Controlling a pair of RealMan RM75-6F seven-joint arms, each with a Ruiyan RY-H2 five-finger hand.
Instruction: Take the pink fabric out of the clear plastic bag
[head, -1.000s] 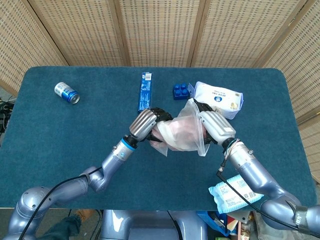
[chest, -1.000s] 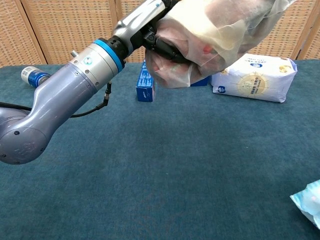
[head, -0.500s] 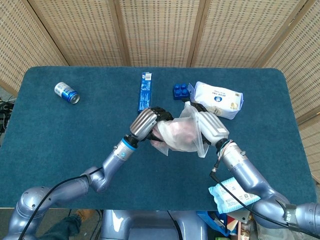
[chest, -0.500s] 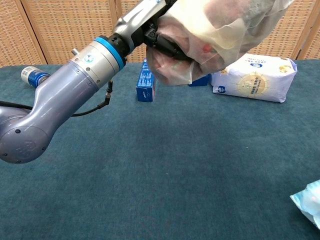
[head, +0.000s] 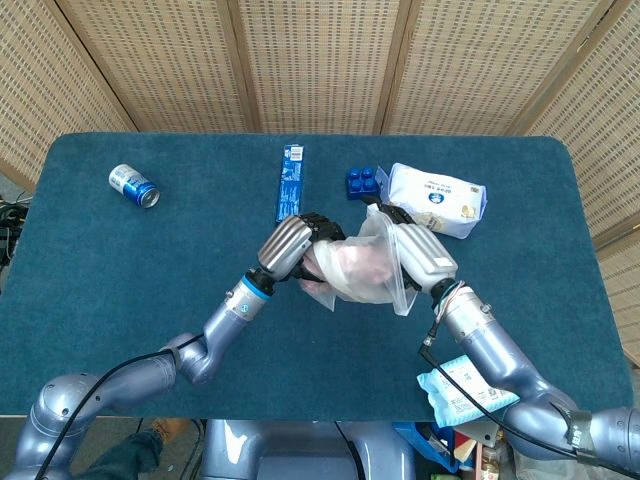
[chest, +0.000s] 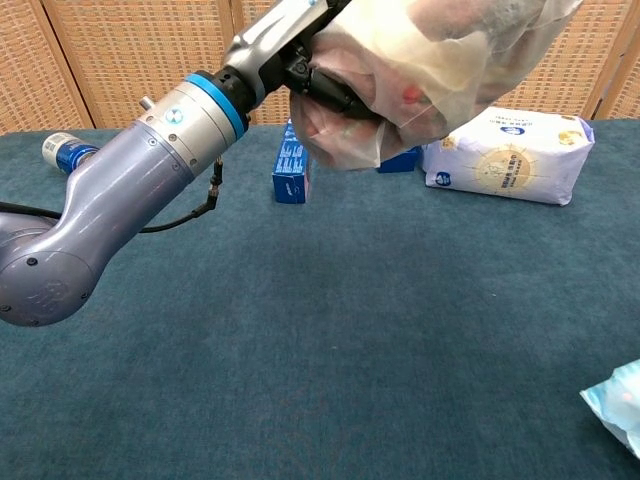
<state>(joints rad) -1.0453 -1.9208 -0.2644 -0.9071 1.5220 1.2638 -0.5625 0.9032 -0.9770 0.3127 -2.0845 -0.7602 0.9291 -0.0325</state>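
A wide table covered in deep teal, short-pile carpet-like cloth fills both views, backed by folding screens of woven tan cane in wooden frames. Above its middle the two smooth silver-grey metal arms meet. Held up between them, off the table, is the crinkled clear plastic bag, glossy and creased, with the soft pink fabric bunched inside it, still enclosed; in the chest view the bag hangs high with the fabric showing through its lower left corner. The left hand, ribbed silver on the back with black fingers, has those fingers curled into the bag's left side, gripping film and fabric together. The right hand has its pale back turned up and clasps the bag's right edge; how its fingers lie under the plastic cannot be told.

Behind the bag rests a plump white soft pack with a round printed emblem, pillow-shaped. A pale blue crinkly packet lies at the near right edge. A long flat blue cardboard box lies far centre, a studded blue plastic brick beside the white pack, and a blue-and-white metal can on its side far left.
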